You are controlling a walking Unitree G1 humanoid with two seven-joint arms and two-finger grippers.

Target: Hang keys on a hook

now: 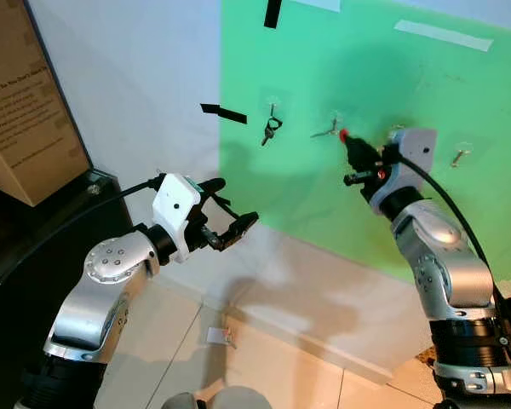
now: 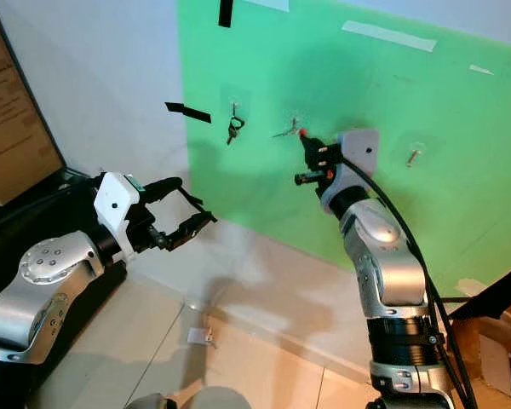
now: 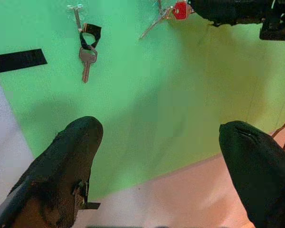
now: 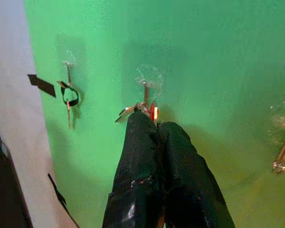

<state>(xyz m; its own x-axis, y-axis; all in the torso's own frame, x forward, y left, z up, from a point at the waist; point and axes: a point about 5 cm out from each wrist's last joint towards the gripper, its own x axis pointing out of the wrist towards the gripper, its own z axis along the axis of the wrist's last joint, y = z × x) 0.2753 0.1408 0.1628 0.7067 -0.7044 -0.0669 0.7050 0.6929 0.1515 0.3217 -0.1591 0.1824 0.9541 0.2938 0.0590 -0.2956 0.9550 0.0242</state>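
A bunch of keys with a red tag (image 4: 153, 111) and a silver key (image 4: 126, 112) is held against the middle hook (image 4: 145, 88) on the green board (image 1: 341, 196). My right gripper (image 1: 347, 139) is shut on the bunch right at the red tag (image 1: 343, 135). I cannot tell whether the ring is over the hook. Another key on a black loop (image 1: 271, 129) hangs from the left hook. The right hook (image 1: 462, 156) is bare. My left gripper (image 1: 234, 202) is open and holds nothing, low and to the left, in front of the board's edge.
Black tape strips (image 1: 222, 112) are stuck on the wall and board. A cardboard box (image 1: 21, 119) stands on a dark counter (image 1: 34, 230) at the left. A small scrap (image 1: 221, 336) lies on the tiled floor below.
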